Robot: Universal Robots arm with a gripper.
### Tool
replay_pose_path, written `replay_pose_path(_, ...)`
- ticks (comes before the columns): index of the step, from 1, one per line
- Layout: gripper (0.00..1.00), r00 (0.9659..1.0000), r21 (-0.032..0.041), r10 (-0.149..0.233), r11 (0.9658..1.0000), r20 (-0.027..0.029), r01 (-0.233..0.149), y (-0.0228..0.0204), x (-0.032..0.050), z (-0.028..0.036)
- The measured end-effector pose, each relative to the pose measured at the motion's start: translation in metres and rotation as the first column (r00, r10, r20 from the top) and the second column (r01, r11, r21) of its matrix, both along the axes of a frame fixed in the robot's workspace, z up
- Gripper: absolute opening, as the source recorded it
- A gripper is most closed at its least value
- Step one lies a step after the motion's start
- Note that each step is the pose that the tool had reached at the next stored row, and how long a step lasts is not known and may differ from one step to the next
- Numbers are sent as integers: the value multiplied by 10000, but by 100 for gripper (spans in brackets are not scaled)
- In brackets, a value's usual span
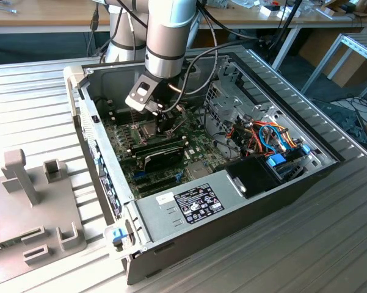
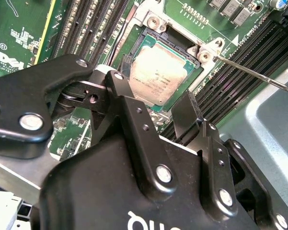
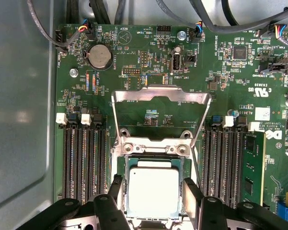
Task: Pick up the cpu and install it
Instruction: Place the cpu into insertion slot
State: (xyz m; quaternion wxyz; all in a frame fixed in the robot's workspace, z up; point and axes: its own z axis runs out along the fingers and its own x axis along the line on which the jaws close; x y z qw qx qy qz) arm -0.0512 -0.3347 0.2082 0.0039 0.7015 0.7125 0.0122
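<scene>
While inside one socket (image 2: 177, 44), one cpu (image 2: 158, 76)

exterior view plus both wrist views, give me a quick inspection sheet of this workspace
surface: ribbed metal table carrying an open computer case; green motherboard inside.
job's things: cpu lies in its socket; load frame hinged open.
clutter: grey fixture block at the exterior view's left.
grippers: end effector open, low over the socket, fingers flanking the cpu.
cables: black cables loop from the arm into the case; orange and blue wires inside.
surroundings: workbenches behind the table.
</scene>
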Motion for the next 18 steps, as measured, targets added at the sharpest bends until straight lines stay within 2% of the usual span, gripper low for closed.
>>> replay_pose_path(8,61,10000,-1,-5,10000,0,5,0,0,1)
replay_pose_path(12,61,10000,-1,-9,10000,0,9,0,0,48)
replay_pose_path(18,61,10000,-1,-8,10000,0,8,7,8,51)
